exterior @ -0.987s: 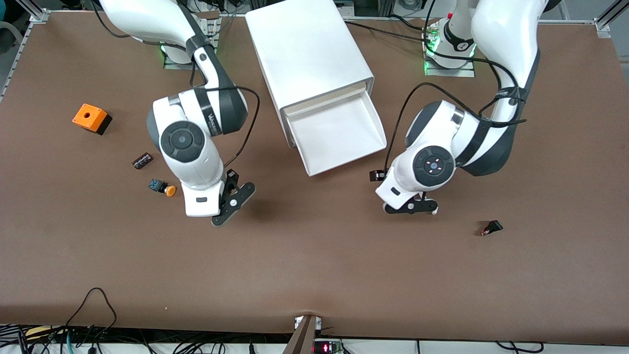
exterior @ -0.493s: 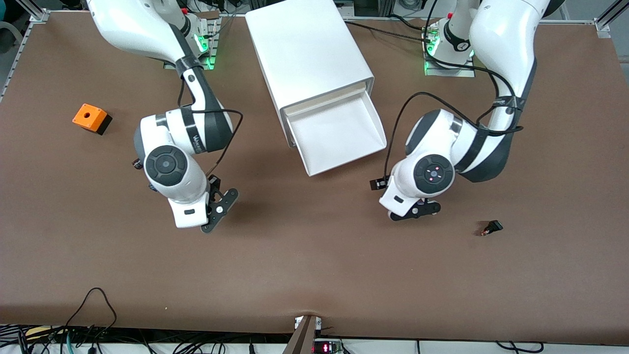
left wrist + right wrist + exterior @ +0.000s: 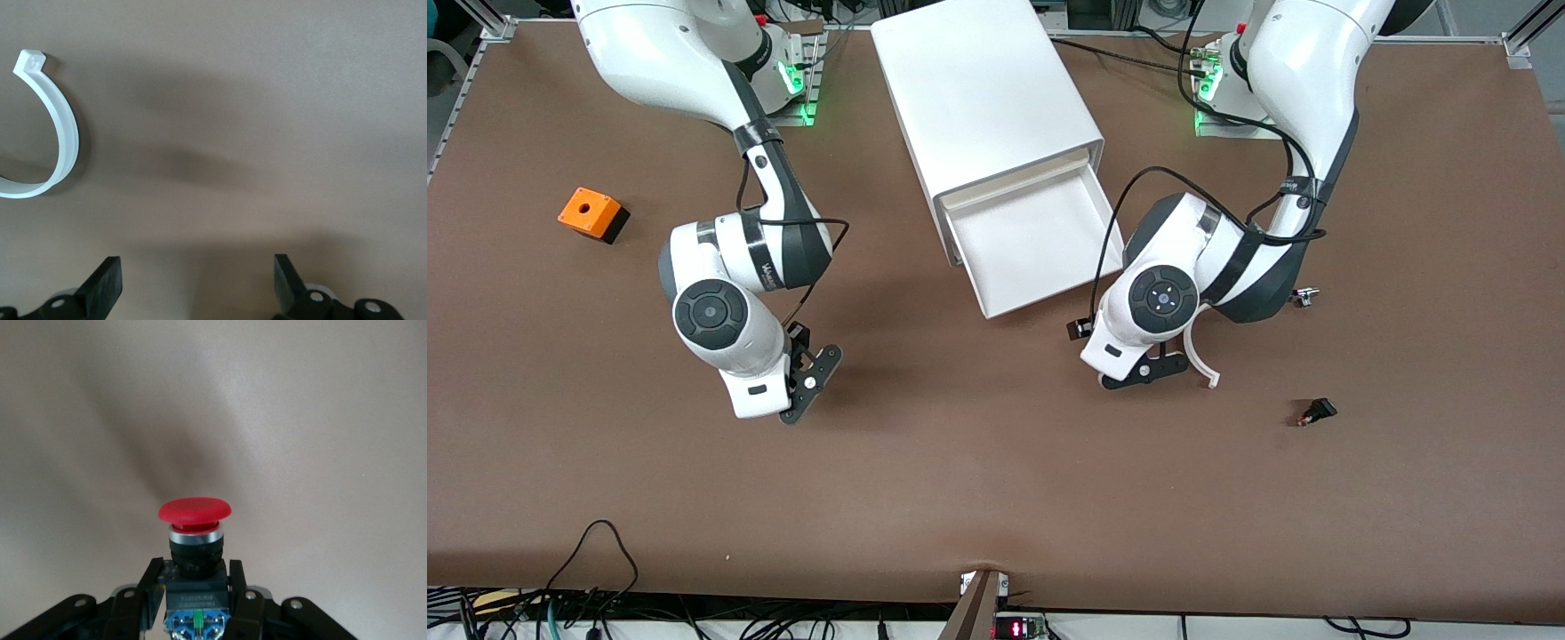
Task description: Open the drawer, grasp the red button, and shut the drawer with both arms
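Button (image 3: 194, 520) is pinched by the right gripper's (image 3: 196, 587) fingers over the table (image 3: 996, 480) beside the open drawer (image 3: 1040, 253); opening appears next. Left gripper (image 3: 199, 283), fingers spread, hangs near the drawer's front.

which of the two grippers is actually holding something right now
The right gripper: its fingers are shut on the dark body of the red-capped button, held above bare table. The left gripper is open and empty.
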Robot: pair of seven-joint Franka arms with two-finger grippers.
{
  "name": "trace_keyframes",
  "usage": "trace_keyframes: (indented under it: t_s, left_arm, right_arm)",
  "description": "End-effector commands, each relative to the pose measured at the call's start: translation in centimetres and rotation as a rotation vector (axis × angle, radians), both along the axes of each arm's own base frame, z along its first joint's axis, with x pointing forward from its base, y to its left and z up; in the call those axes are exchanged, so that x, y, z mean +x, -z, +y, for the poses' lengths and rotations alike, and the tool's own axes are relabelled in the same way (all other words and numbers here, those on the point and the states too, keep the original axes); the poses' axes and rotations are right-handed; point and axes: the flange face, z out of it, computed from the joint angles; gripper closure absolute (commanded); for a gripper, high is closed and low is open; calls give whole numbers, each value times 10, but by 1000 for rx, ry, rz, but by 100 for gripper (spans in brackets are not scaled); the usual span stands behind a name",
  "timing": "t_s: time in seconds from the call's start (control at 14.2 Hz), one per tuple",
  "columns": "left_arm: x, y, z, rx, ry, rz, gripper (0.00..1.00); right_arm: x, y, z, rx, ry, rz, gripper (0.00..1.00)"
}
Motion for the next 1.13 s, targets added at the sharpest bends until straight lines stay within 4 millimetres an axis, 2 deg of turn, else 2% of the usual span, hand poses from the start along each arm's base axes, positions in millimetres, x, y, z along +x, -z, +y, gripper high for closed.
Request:
trace_keyframes:
  t_s: [0.0, 0.07, 0.14, 0.28, 0.42, 0.56, 0.7, 0.92, 1.06]
  left_arm:
    - [-11, -1, -15, -19, -2, 8, 0]
    - [-12, -2, -17, -29, -4, 13, 0]
    - [-12, -1, -17, -37, -10, 22, 0]
    - [-18, 9, -16, -41, -14, 23, 0]
    - [-25, 13, -17, -45, -11, 10, 0]
    - [-27, 14, -17, -50, -14, 3, 0]
    - [-39, 8, -34, -66, 6, 8, 0]
    - [-49, 7, -39, -53, -20, 23, 0]
    - [-63, 9, -43, -45, -1, 38, 0]
  right_arm:
    - [-6, -5, 4, 9, -25, 6, 83]
    - [-7, 1, 6, 8, -29, 8, 83]
    - [-14, 6, 19, 8, -43, 8, 84]
    - [-22, 23, 22, 16, -44, -2, 85]
    - [-38, 43, 10, 33, -46, -29, 85]
    - [-53, 54, 2, 50, -48, -53, 86]
    - [-67, 63, -5, 55, -46, -51, 86]
    - [-86, 80, -22, 63, -48, -54, 86]
    - [-95, 95, -28, 68, -49, -62, 86]
